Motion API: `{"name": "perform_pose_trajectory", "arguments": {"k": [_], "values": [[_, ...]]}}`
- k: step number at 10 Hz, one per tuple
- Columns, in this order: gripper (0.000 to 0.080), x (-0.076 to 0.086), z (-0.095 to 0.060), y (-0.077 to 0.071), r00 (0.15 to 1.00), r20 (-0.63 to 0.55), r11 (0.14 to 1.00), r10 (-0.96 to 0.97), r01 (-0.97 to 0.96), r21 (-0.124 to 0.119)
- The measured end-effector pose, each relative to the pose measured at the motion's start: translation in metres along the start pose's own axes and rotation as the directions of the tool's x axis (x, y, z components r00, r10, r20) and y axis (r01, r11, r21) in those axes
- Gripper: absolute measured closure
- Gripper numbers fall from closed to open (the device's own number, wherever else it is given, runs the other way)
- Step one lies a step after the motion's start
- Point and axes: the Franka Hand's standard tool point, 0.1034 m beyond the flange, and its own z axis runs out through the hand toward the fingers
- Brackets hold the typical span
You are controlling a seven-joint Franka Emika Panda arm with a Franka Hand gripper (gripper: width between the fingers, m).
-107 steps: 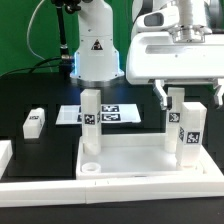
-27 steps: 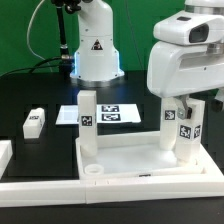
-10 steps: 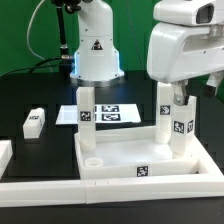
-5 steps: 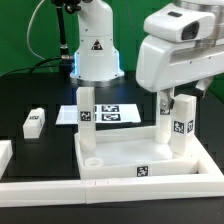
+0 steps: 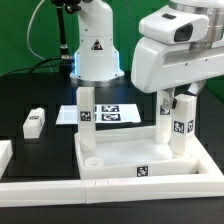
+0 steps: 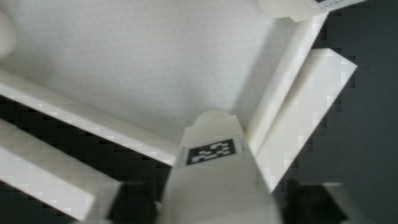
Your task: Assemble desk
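Now the gripper point(image 5: 176, 100) straddles the top of the upright leg point(image 5: 182, 130) standing at the tabletop's point(image 5: 120, 152) near right corner; whether it clamps, I cannot tell. Since half a second ago the wrist has swung slightly, while the tabletop and the second leg point(image 5: 87, 118) have stayed put.

Ext cam front, low; wrist cam close overhead; both see desk point(image 5: 110, 150).

Desk rim tag point(image 5: 142, 170) — now vis.
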Motion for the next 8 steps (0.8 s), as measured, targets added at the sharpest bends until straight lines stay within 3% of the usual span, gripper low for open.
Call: {"name": "perform_pose_trajectory", "arguments": {"k": [6,8], "values": [[0.0510,0.000,0.000,0.002,0.916,-0.002,0.916,0.402,-0.402,0.000],[0.0509,0.008,0.000,0.020,0.822,-0.009,0.821,0.570,-0.569,0.041]]}}
